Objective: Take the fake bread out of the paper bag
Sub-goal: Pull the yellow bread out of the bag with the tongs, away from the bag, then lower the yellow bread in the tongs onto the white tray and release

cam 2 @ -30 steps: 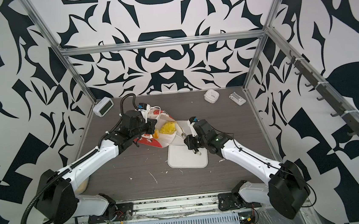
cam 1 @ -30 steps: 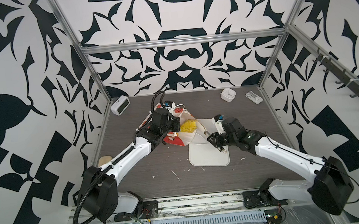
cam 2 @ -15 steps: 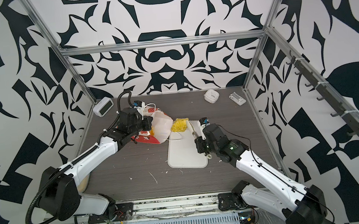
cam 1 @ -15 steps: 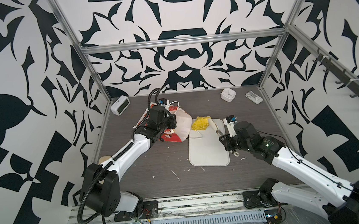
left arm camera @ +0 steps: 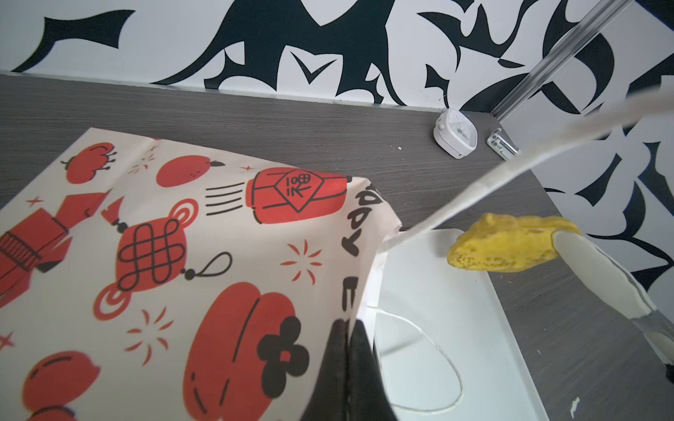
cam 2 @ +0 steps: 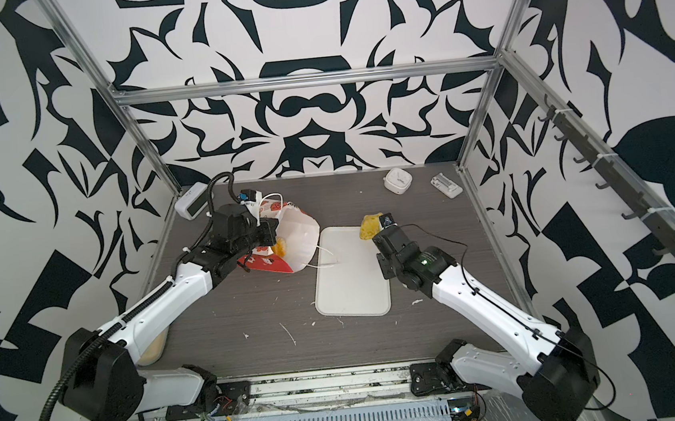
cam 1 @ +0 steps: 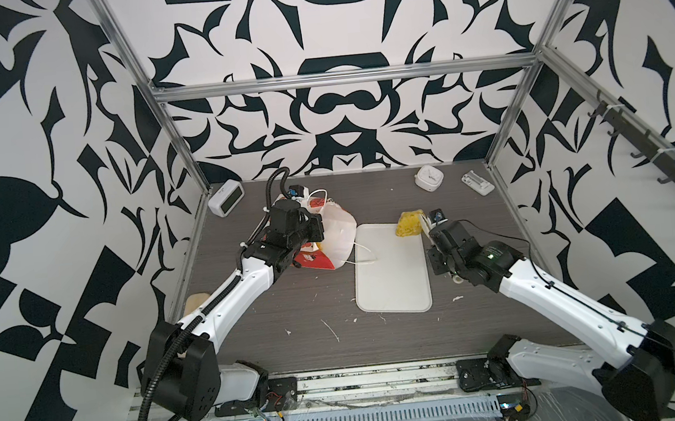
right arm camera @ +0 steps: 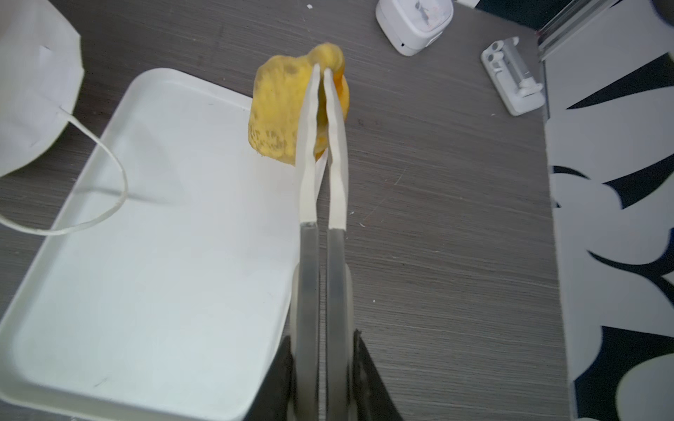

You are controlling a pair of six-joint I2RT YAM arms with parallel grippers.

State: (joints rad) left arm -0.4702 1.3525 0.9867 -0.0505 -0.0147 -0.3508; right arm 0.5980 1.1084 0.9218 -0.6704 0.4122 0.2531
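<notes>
Fake bread (right arm camera: 277,109) now carried clear of paper bag (left arm camera: 182,255), clamped in tongs held by R fingers (right arm camera: 309,145); rim pinched by L fingers (left arm camera: 337,364); release advised over tray (right arm camera: 146,255) beside tips.

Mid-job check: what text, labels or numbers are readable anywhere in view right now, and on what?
"APP": black capitals along the edge of the paper bag, left wrist view; the rest is cut off.
"E": a lone capital further along that edge.
Characters on the red lantern print: too stylised to read.
Faces of the white clock and the digital clock: too small to read.
</notes>
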